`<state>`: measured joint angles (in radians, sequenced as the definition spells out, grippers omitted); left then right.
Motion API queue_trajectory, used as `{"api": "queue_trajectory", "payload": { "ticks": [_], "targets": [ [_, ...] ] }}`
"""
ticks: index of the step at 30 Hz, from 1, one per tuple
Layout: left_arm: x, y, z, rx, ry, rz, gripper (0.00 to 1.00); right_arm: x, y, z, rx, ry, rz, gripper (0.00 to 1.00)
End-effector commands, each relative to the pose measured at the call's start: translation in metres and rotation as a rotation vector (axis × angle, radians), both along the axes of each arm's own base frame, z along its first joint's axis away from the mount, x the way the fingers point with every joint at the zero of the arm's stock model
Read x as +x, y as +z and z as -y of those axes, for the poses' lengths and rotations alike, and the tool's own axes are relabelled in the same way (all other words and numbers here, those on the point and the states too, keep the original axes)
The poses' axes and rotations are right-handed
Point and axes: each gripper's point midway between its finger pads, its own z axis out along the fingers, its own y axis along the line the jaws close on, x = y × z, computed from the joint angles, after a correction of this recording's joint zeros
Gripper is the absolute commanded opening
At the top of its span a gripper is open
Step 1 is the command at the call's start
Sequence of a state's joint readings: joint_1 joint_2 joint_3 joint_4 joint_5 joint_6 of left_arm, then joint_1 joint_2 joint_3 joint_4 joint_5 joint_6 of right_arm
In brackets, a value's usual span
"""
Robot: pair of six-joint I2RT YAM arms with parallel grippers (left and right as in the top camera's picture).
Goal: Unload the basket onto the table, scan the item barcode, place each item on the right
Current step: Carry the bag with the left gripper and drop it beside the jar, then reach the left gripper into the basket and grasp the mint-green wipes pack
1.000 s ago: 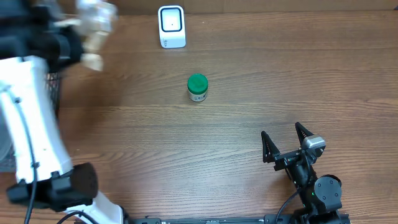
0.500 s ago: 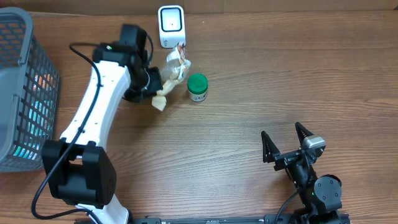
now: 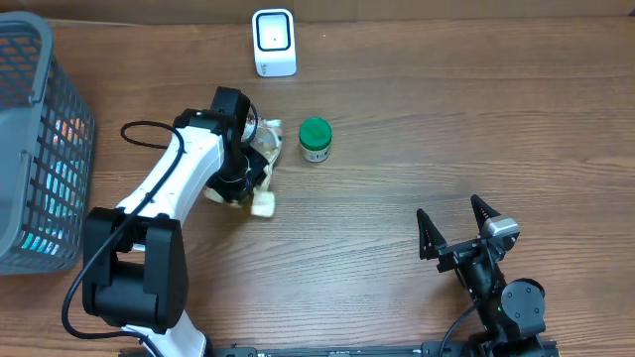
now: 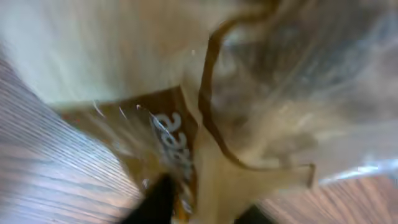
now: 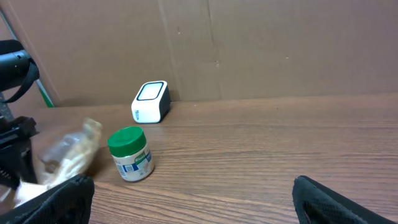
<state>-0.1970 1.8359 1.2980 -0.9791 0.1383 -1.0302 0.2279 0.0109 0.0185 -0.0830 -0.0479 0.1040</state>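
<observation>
Step in hand: item presentation. The crinkled clear plastic packet (image 3: 266, 142) sits at the left tool (image 3: 250, 171) beside the green-lidded jar (image 3: 315, 140), short of the white box scanner (image 3: 274, 42); whether it is gripped cannot be told. The right tool (image 3: 447, 207) stands wide open, empty. Next: leave the packet on the table by the jar.

The right pincer (image 5: 194, 205) stands wide open, its 2 dark fingers (image 5: 65, 200) in the lower corners with only bare wooden surface (image 5: 261, 162) between them. Ahead on the left, a jar (image 5: 130, 154) with a green lid stands upright. Just left of it is a blurred clear bag (image 5: 65, 158), next to a black arm (image 5: 15, 155) at the frame's edge. Farther back, a white scanner (image 5: 151, 101) sits near a brown cardboard wall (image 5: 280, 50).
</observation>
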Motion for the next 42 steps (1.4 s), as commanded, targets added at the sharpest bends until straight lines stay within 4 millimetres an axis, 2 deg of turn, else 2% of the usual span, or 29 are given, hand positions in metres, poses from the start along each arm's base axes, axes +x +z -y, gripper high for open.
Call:
{"api": "queue_trajectory", "payload": {
  "ticks": [1, 2, 5, 8, 12, 13, 14, 15, 19, 20, 22, 24, 25, 26, 31, 32, 35, 37, 39, 42],
  "targets": [
    [0.001, -0.001, 0.007, -0.024, -0.018, 0.008, 0.85, 0.001, -0.003, 0.001, 0.000, -0.006, 0.000, 1.00],
    [0.003, 0.000, 0.009, -0.039, -0.060, 0.022, 1.00, 0.001, -0.003, 0.001, 0.000, -0.006, 0.000, 1.00],
    [0.012, 0.006, 0.018, -0.097, -0.157, 0.072, 1.00, 0.001, -0.003, 0.001, -0.001, -0.006, 0.001, 1.00],
    [0.033, 0.033, 0.024, -0.166, -0.238, 0.155, 1.00, 0.001, -0.003, 0.001, 0.000, -0.006, 0.000, 1.00],
    [0.065, 0.095, 0.018, -0.155, -0.324, 0.289, 1.00, 0.001, -0.003, 0.001, -0.001, -0.006, 0.001, 1.00],
    [0.075, 0.123, 0.015, -0.134, -0.365, 0.346, 1.00, 0.001, -0.003, 0.001, -0.001, -0.006, 0.001, 1.00],
    [0.079, 0.135, 0.013, -0.120, -0.380, 0.370, 1.00, 0.000, -0.003, 0.001, -0.001, -0.006, 0.001, 1.00],
    [0.086, 0.162, 0.007, -0.076, -0.409, 0.424, 1.00, 0.001, -0.003, 0.001, 0.000, -0.006, 0.000, 1.00],
    [0.093, 0.229, -0.033, 0.133, -0.373, 0.524, 1.00, 0.001, -0.003, 0.001, -0.001, -0.006, 0.001, 1.00],
    [0.091, 0.254, -0.057, 0.222, -0.326, 0.552, 1.00, 0.001, -0.003, 0.001, -0.001, -0.006, 0.001, 1.00],
    [0.087, 0.275, -0.083, 0.293, -0.268, 0.574, 1.00, 0.001, -0.003, 0.001, -0.001, -0.006, 0.001, 1.00],
    [0.083, 0.288, -0.106, 0.334, -0.213, 0.585, 1.00, 0.001, -0.003, 0.001, -0.001, -0.006, 0.001, 1.00],
    [0.082, 0.296, -0.127, 0.360, -0.164, 0.595, 1.00, 0.000, -0.003, 0.001, 0.000, -0.006, 0.000, 1.00],
    [0.079, 0.302, -0.156, 0.383, -0.096, 0.603, 1.00, 0.001, -0.003, 0.001, -0.001, -0.006, 0.001, 1.00],
    [0.058, 0.305, -0.238, 0.414, 0.103, 0.580, 1.00, 0.001, -0.003, 0.001, -0.001, -0.006, 0.001, 1.00],
    [0.045, 0.305, -0.270, 0.423, 0.185, 0.570, 1.00, 0.001, -0.003, 0.001, -0.001, -0.006, 0.001, 1.00],
    [0.023, 0.307, -0.320, 0.448, 0.312, 0.569, 1.00, 0.001, -0.003, 0.001, -0.001, -0.006, 0.001, 1.00],
    [0.013, 0.305, -0.339, 0.462, 0.362, 0.560, 1.00, 0.001, -0.003, 0.001, -0.001, -0.006, 0.001, 1.00],
    [0.002, 0.294, -0.364, 0.469, 0.427, 0.523, 1.00, 0.000, -0.003, 0.001, 0.000, -0.006, 0.000, 1.00],
    [-0.008, 0.264, -0.389, 0.448, 0.477, 0.439, 1.00, 0.001, -0.003, 0.001, -0.001, -0.006, 0.001, 1.00]
  ]
}}
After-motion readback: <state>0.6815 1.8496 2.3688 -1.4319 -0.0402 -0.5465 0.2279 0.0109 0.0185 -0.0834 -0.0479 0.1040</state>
